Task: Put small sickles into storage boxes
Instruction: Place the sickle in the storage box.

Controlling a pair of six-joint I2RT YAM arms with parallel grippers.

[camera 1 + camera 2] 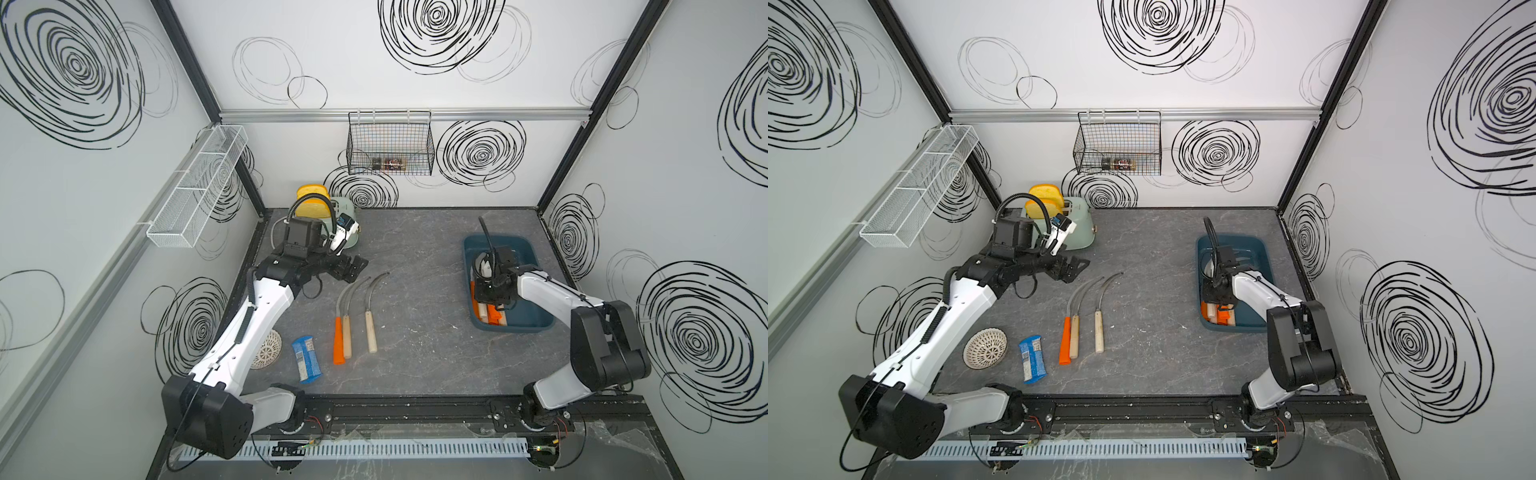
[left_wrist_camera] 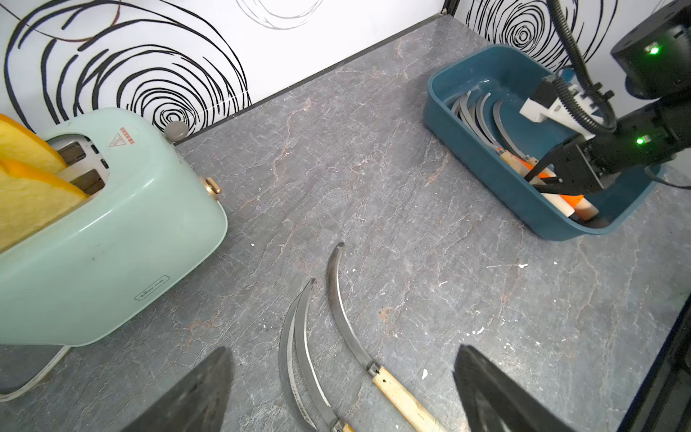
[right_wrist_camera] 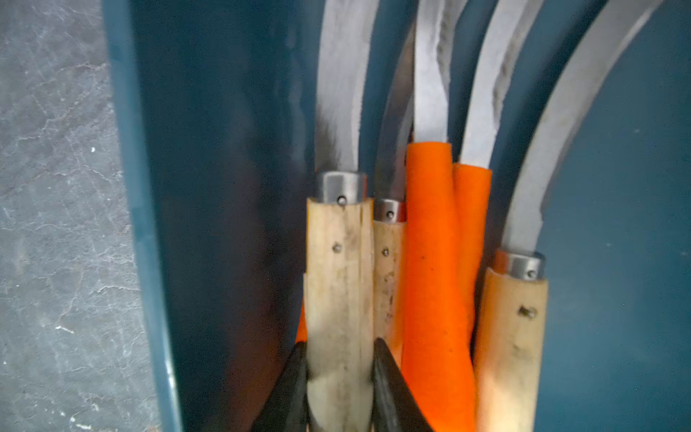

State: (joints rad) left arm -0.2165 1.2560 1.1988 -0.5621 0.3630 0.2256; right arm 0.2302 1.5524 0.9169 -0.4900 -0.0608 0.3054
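Looking from above, I lose part of the storage box (image 1: 524,249) under the right arm's wrist and cable in both top views. The right wrist view settles it: the right tool (image 3: 339,344) is clamped on a wood-handled sickle (image 3: 338,269), one black finger on each side of the handle, low inside the box near its wall. Beside it lie other sickles (image 3: 433,262), wood and orange. Their blade tips and handle ends are cut off, so I can't count them.

The left tool (image 2: 344,349) hangs wide apart, holding nothing, above three on the bench (image 1: 415,353). An orange-handled sickle (image 1: 339,343) touches a wooden sickle (image 1: 346,336), with a third sickle (image 1: 371,332) just beside them.

A mint toaster (image 2: 112,243) with bread sits behind the left arm. A blue packet (image 1: 306,358) lies near a white perforated dome (image 1: 272,353), which is half hidden by the forearm in a top view. The bench is grey, marbled and flecked white; the walls are white with black swirls.
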